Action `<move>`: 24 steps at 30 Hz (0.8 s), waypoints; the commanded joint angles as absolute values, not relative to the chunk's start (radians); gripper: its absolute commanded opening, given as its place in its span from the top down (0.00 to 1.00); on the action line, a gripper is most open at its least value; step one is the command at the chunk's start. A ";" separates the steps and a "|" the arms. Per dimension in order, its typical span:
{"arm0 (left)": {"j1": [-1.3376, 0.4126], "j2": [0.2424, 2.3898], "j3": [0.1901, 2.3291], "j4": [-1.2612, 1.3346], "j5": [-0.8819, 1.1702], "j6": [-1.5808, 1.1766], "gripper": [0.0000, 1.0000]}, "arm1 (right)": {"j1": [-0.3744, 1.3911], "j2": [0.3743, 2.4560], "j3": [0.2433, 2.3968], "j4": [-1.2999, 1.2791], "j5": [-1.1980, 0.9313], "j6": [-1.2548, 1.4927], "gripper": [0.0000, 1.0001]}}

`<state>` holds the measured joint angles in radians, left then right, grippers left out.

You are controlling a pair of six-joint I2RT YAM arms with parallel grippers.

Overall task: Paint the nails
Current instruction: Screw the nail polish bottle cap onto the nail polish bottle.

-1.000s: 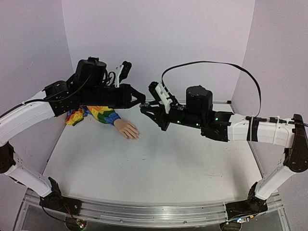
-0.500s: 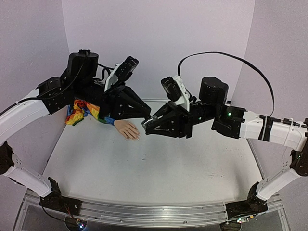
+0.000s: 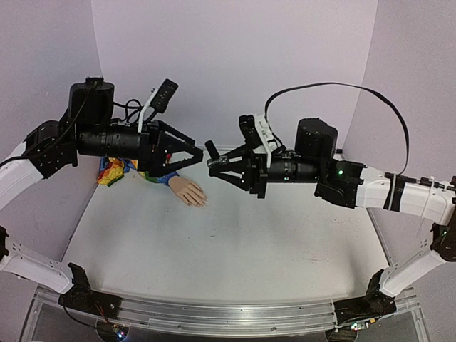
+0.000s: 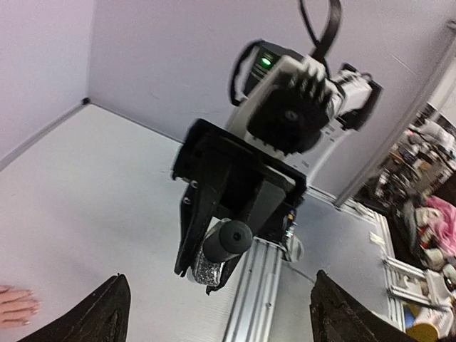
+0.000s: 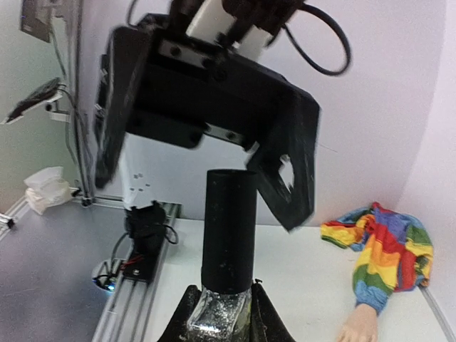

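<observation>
The fake hand (image 3: 189,192) lies palm down on the table, pale peach with a rainbow sleeve (image 3: 139,169). Its nails (image 3: 201,202) are too small to make out. My right gripper (image 3: 217,165) is shut on the glittery glass body of a small bottle (image 5: 221,313), held in the air with its black cap (image 5: 228,228) on and pointing at the left arm. My left gripper (image 3: 191,153) is open, a short way left of the cap, with nothing in it. In the left wrist view the bottle (image 4: 221,249) sits beyond my open left gripper (image 4: 224,317).
White walls close in the table at the back and sides. The aluminium rail (image 3: 214,317) with both arm bases runs along the near edge. The fake hand (image 5: 360,324) and sleeve (image 5: 381,256) lie below and left of both grippers.
My left gripper, shut at the bottle's cap a second ago, has opened and drawn back to the left. The right gripper still holds the bottle, now levelled, cap still on.
</observation>
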<state>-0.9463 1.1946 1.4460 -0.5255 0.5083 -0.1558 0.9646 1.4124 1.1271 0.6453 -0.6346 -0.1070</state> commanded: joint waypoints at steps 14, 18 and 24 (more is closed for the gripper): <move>-0.934 1.252 1.350 -0.290 0.136 -0.470 0.30 | 0.964 1.522 1.174 0.727 -0.211 -0.211 1.00; -0.934 1.275 1.355 -0.281 0.118 -0.433 0.36 | 0.963 1.525 1.175 0.728 -0.221 -0.216 1.00; -0.934 1.319 1.393 -0.282 0.118 -0.420 0.46 | 0.965 1.524 1.177 0.719 -0.198 -0.220 1.00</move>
<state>-0.9360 1.2938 1.3388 -0.3367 0.1326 -0.4416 0.9646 1.5326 1.1282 0.6510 -0.2276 -0.2111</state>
